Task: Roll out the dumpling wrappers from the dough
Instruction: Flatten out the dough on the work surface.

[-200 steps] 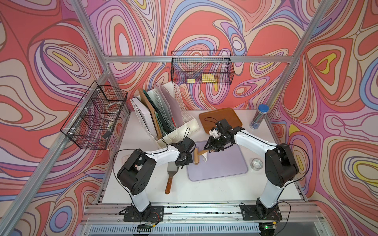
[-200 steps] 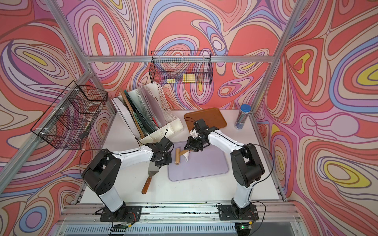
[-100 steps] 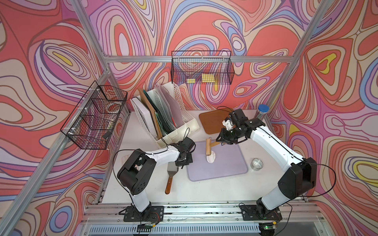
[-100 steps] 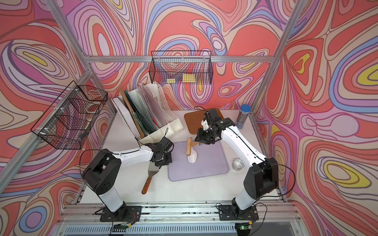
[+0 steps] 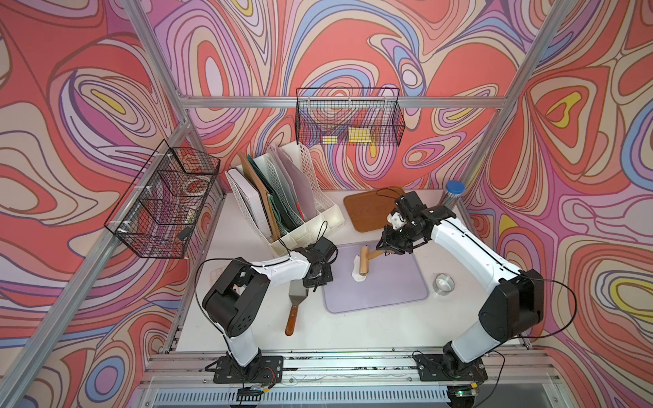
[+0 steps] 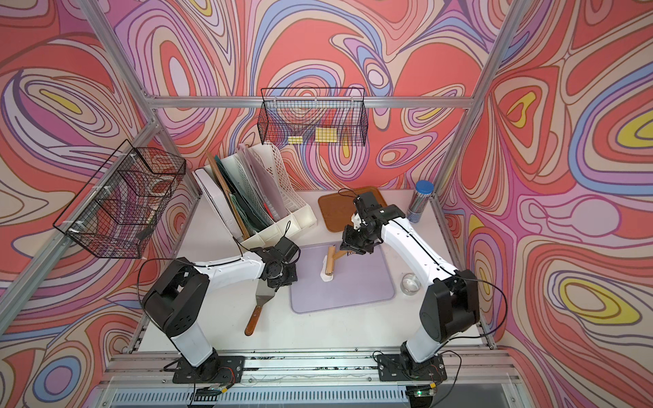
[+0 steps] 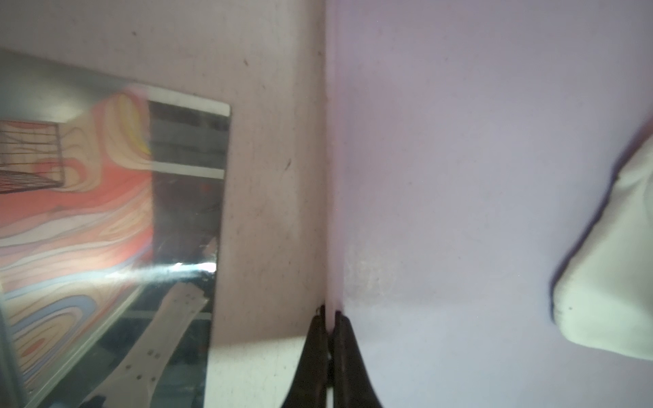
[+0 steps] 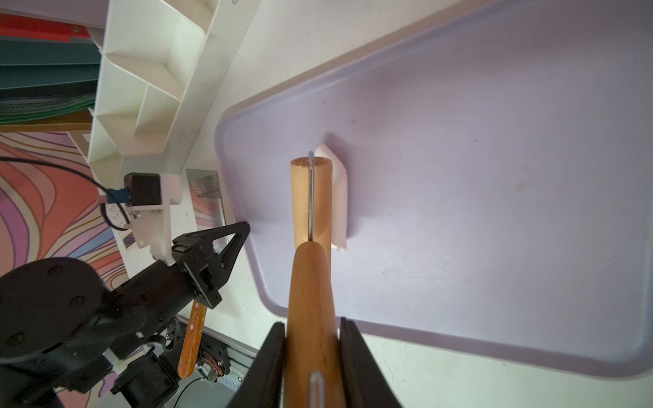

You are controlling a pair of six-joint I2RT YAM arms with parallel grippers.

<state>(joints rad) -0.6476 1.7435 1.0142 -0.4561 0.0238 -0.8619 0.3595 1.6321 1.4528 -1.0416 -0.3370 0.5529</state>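
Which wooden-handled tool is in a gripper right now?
The dough roller, clamped by the right gripper; the spatula lies unheld on the table.

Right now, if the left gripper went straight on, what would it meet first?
The left gripper pinches the edge of the purple mat; straight on looks free, between spatula blade and dough, though depth is unclear.

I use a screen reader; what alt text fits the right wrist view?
The right gripper clamps the wooden handle of a small roller whose barrel is held above white dough on a lilac mat. The left gripper pinches the mat's edge.
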